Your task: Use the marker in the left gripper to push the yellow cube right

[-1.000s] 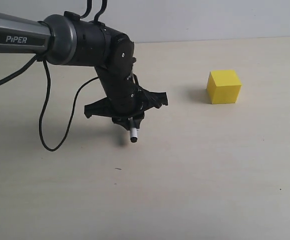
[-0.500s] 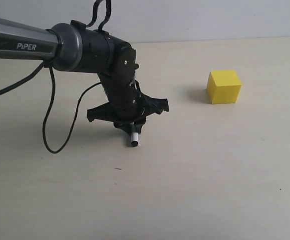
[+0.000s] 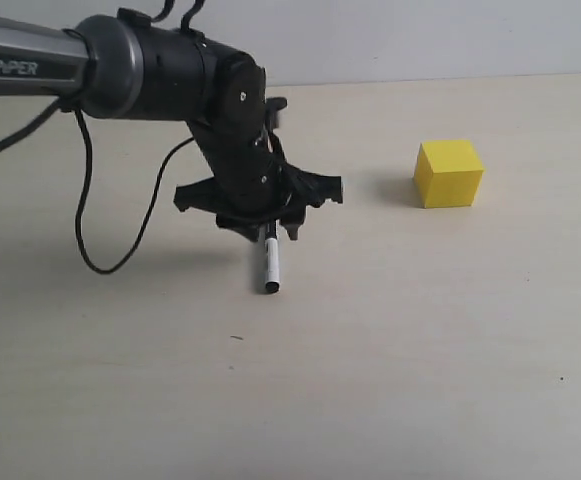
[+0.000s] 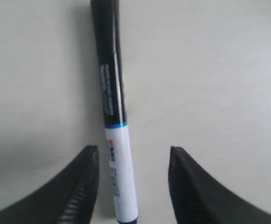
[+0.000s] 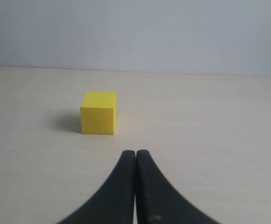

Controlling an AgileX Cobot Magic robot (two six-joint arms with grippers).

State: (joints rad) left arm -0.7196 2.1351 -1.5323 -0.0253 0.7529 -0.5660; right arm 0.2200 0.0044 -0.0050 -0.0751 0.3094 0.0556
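Note:
The marker point(image 3: 270, 265) lies flat on the table, its white end pointing toward the front edge. In the left wrist view the marker point(image 4: 114, 116) shows a long black part and a white printed barrel. It rests between the spread fingers, close to one and well apart from the other. My left gripper point(image 3: 267, 228) hovers open just over the marker's far end, gripping nothing; the same gripper point(image 4: 133, 156) straddles the barrel. The yellow cube point(image 3: 449, 173) sits well to the right, untouched. My right gripper point(image 5: 135, 154) is shut and empty, short of the cube point(image 5: 98, 113).
A black cable point(image 3: 90, 230) loops from the left arm down onto the table at the left. The light tabletop point(image 3: 420, 350) ends at a pale wall at the back.
The left gripper has opened and risen a little. The marker, held roughly level with only its white end showing before, now lies on the table with most of its length exposed. The cube has not moved.

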